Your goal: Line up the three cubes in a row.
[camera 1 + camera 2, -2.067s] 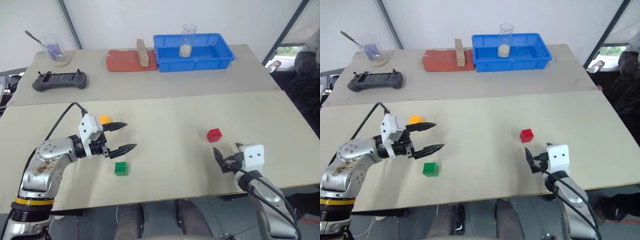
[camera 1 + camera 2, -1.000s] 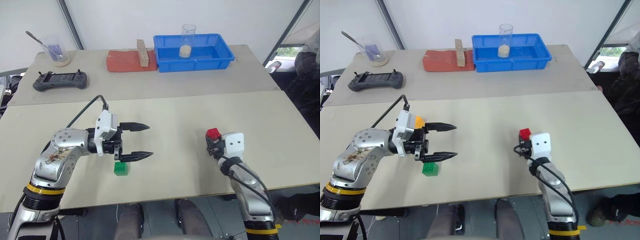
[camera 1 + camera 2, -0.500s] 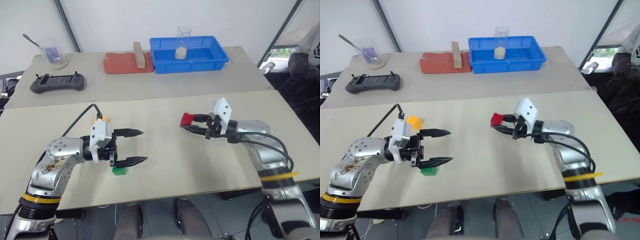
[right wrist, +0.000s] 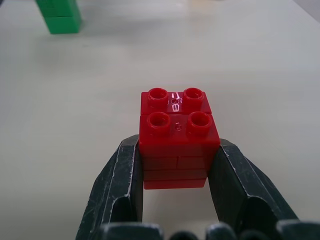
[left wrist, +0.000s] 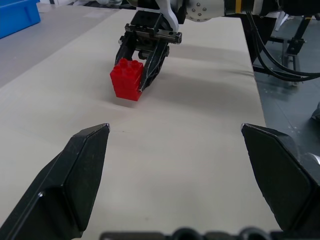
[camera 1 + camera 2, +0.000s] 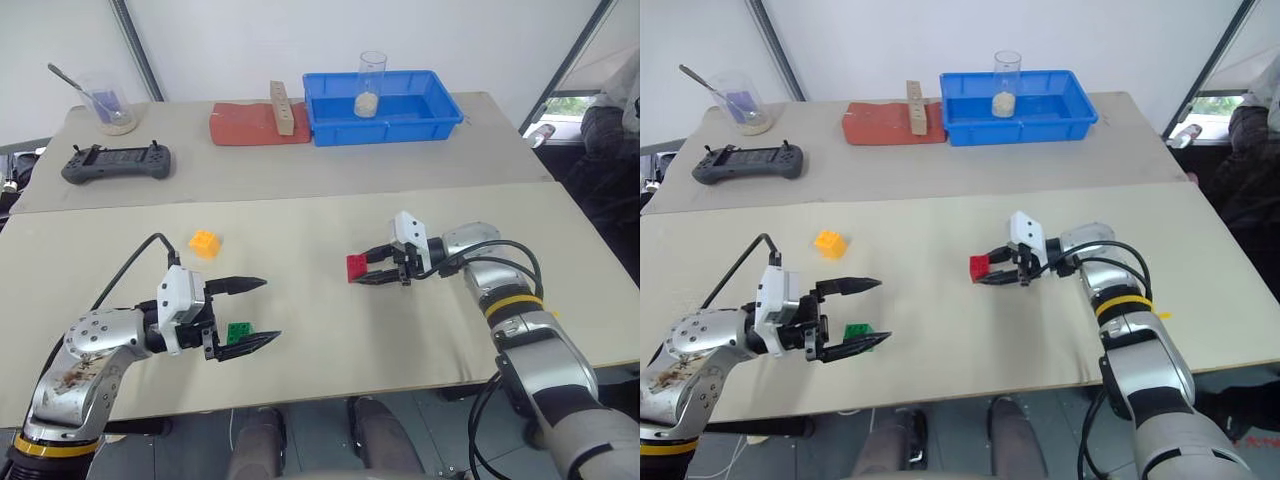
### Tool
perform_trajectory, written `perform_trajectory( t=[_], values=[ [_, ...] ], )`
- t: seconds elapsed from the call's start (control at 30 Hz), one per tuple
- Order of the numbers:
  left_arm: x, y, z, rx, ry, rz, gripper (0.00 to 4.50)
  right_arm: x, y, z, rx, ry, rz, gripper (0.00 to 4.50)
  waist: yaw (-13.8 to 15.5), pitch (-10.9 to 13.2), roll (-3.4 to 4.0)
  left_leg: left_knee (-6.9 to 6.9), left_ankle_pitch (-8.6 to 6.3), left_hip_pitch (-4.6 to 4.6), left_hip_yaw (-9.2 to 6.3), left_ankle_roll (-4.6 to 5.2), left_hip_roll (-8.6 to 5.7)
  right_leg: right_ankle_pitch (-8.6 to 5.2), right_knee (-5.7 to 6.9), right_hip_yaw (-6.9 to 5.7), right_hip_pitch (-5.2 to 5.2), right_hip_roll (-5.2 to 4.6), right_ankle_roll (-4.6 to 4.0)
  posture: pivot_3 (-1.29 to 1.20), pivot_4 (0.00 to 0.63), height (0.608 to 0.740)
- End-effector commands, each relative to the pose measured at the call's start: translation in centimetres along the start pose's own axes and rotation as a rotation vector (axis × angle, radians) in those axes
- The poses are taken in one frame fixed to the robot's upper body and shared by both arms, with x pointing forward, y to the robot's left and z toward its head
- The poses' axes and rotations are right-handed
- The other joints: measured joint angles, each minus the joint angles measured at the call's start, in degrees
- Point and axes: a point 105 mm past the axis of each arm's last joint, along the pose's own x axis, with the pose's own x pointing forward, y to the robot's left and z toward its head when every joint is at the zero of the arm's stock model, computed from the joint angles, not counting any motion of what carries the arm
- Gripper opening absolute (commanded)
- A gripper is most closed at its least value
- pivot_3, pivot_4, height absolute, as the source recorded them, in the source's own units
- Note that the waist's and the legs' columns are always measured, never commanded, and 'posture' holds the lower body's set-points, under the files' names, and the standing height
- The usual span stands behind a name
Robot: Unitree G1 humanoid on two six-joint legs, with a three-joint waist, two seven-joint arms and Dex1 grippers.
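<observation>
Right gripper (image 6: 372,274) clamped on red cube (image 6: 357,267), mid-table. Right wrist view: cube studs up, fingers (image 4: 116,192) on both sides. Left gripper (image 6: 257,313) spread wide, beside green cube (image 6: 238,333). Yellow cube (image 6: 204,243) behind it, apart.

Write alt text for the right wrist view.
The right gripper holds the red cube by its sides, studs up, over a beige table. The green cube sits on the table beyond it.
</observation>
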Motion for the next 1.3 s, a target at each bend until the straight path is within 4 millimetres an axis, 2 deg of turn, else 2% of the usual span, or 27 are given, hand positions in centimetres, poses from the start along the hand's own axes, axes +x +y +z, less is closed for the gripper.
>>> perform_trajectory(
  t=[0.03, 0.2, 0.37, 0.4, 0.6, 0.77, 0.93, 1.0, 1.17, 1.3],
  values=[
    [-0.4, -0.4, 1.2, 0.044, -0.022, -0.005, 4.5, 0.2, 0.0, 0.9, -0.067, -0.018, 0.026, 1.43, -0.1, 0.0, 0.01, 0.0, 0.0, 0.01, 0.01, 0.0, 0.0, 0.01, 0.01, 0.0, 0.0, 0.0, -0.01, 0.0, 0.15, 0.74],
    [-0.6, -0.7, 1.2, 0.035, -0.014, 0.003, 4.5, 1.1, 0.1, 0.7, -0.07, -0.023, 0.039, 1.43, -0.2, 0.0, 0.02, 0.0, 0.0, 0.03, 0.02, 0.0, 0.01, 0.02, 0.03, 0.0, -0.01, 0.0, -0.03, 0.0, 0.15, 0.74],
    [-0.5, -1.3, 1.1, 0.021, -0.015, 0.009, 4.5, 1.2, 0.2, 0.3, -0.049, -0.014, 0.053, 1.43, -0.2, 0.0, 0.02, 0.0, 0.0, 0.02, 0.04, 0.0, 0.01, 0.01, 0.0, 0.0, 0.0, -0.01, -0.03, 0.0, 0.15, 0.74],
    [-0.5, -1.3, 1.1, 0.021, -0.014, 0.01, 4.5, 1.2, 0.2, 0.3, -0.046, -0.013, 0.052, 2.47, -0.2, 0.0, 0.02, 0.0, 0.0, 0.02, 0.05, -0.01, 0.01, 0.01, 0.0, 0.0, -0.01, -0.02, -0.03, 0.0, 0.15, 0.74],
    [-0.5, -1.1, 1.1, 0.018, -0.008, 0.015, 4.5, 0.3, -0.2, -0.2, -0.047, 0.02, 0.031, 4.49, -0.2, 0.0, 0.02, 0.0, 0.0, 0.03, 0.05, -0.01, 0.01, 0.01, 0.01, 0.0, 0.0, -0.02, -0.04, 0.0, 0.15, 0.74],
    [-1.0, 0.1, 0.8, 0.034, 0.015, 0.033, 4.5, -1.6, -0.6, 0.5, -0.05, 0.022, 0.018, 4.49, -0.2, 0.0, 0.03, 0.0, 0.0, 0.03, 0.05, -0.01, 0.01, 0.01, 0.01, 0.0, 0.0, -0.01, -0.05, 0.0, 0.15, 0.74],
    [-2.8, 2.6, 0.3, 0.068, 0.095, 0.008, 4.5, -3.3, -0.6, 3.6, -0.061, -0.04, -0.013, 4.49, 0.0, 0.0, 0.05, 0.0, 0.0, 0.01, 0.04, 0.0, 0.01, -0.01, 0.08, -0.01, -0.08, 0.0, -0.05, 0.0, 0.15, 0.74],
    [-3.2, 3.1, 0.0, 0.083, 0.134, -0.037, 4.5, -3.7, -0.3, 5.6, -0.081, -0.077, -0.051, 4.49, -0.1, 0.0, 0.06, -0.02, 0.0, 0.03, 0.07, -0.01, 0.03, -0.02, 0.07, -0.01, -0.09, 0.0, -0.07, 0.0, 0.15, 0.74],
    [-3.6, 3.5, -0.7, 0.094, 0.185, -0.13, 4.5, -4.1, 2.8, 10.5, -0.095, -0.162, -0.077, 4.49, 0.5, 0.0, 0.06, -0.19, -0.01, -0.28, 0.16, -0.02, 0.03, -0.01, 0.12, -0.02, -0.55, -0.04, -0.03, 0.0, 0.15, 0.74],
    [-4.0, 2.7, -2.1, 0.091, 0.22, -0.195, 4.5, -3.9, 5.7, 13.0, -0.082, -0.201, -0.07, 4.49, 1.1, 0.0, 0.05, -0.2, -0.01, -0.61, 0.19, -0.02, 0.04, 0.1, 0.31, -0.01, -0.97, -0.04, 0.06, 0.0, 0.15, 0.74]
  ],
)
